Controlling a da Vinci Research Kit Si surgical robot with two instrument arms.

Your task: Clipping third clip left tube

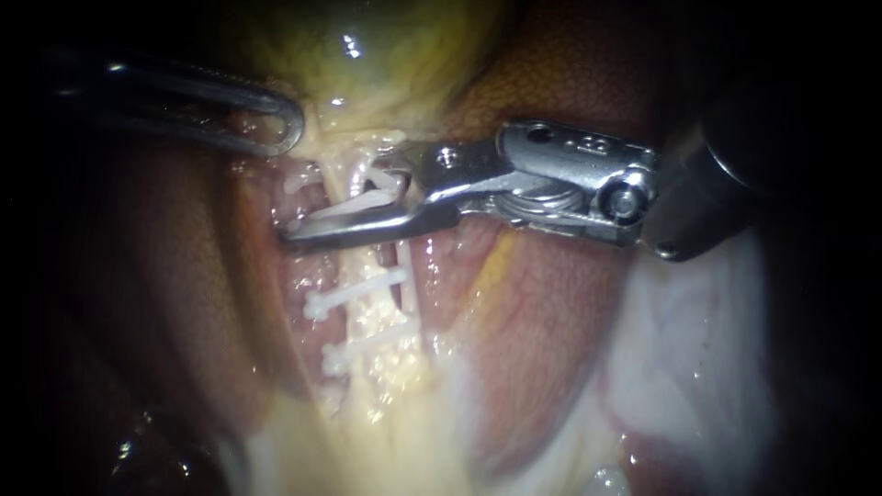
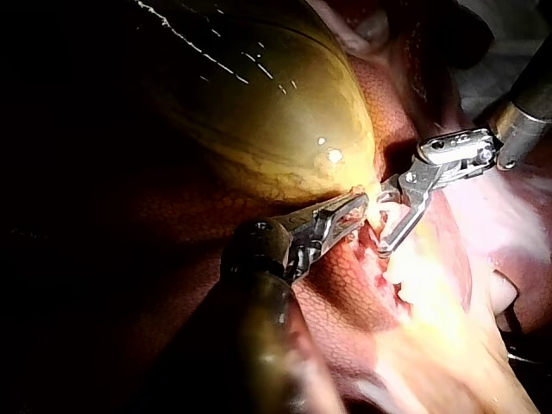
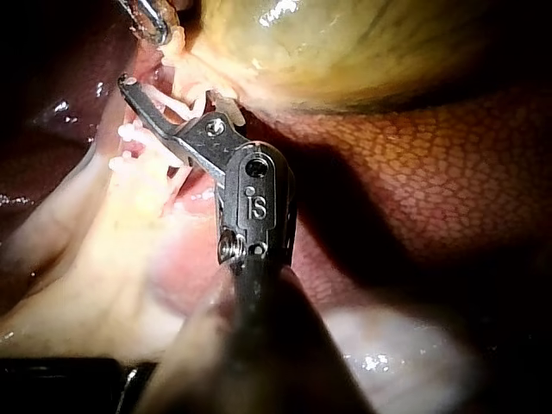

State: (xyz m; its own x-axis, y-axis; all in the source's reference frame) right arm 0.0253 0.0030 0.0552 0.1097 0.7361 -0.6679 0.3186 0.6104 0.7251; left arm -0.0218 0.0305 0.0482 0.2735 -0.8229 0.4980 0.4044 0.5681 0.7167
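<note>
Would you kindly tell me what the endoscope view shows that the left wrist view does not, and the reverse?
Only the endoscope view: two placed clips lying separately across the tube, below the jaws of the right instrument. Only the left wrist view: the gallbladder's broad rounded dome beyond the left instrument. Both: the right instrument holding a white clip between its jaws astride the tube, with the left instrument's tip close by.

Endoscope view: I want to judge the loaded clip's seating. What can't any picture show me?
Loaded clip, far end: endoscope view, behind the lower jaw of the right instrument.
Tube inside that clip: right wrist view, covered by jaws and tissue.
Left instrument, shaft: endoscope view, in shadow.
</note>
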